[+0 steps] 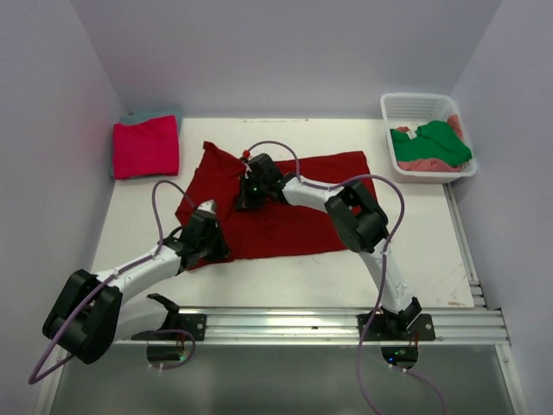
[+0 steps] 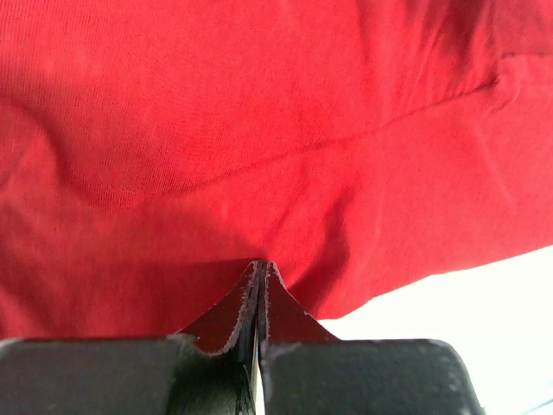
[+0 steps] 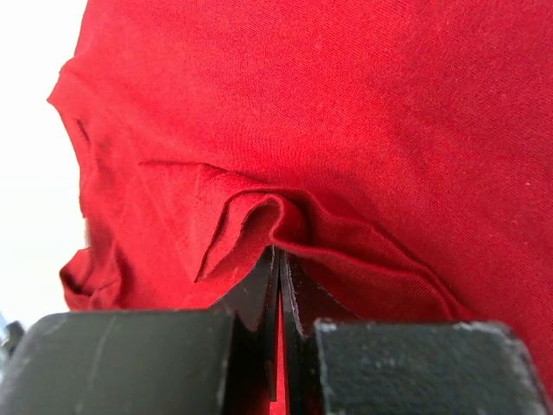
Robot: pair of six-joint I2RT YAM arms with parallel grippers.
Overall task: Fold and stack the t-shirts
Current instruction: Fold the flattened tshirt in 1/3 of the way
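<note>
Spread rumpled across the centre of the overhead frame, on the white counter [image 1: 302, 281]: the dark red t-shirt [image 1: 294, 220], not yet folded. Held at two spots, presumably so the cloth can be straightened and spread flat.

Right jaws pressed together at the shirt's upper middle, pinching a small raised ridge of cloth, likely to pull the rumpled cloth flat. Left jaws shut tight at the lower left hem, close to bare counter. Probably nipping the edge, though hard to confirm from the tips alone.

Parked at upper left, folded and stacked clear of the working area: the magenta-pink t-shirt [image 1: 145, 147] over the teal t-shirt [image 1: 152, 113].

Waiting at upper right, heaped in the white basket [image 1: 415, 104]: the green t-shirt [image 1: 436, 143] and the salmon-pink t-shirt [image 1: 422, 164].
</note>
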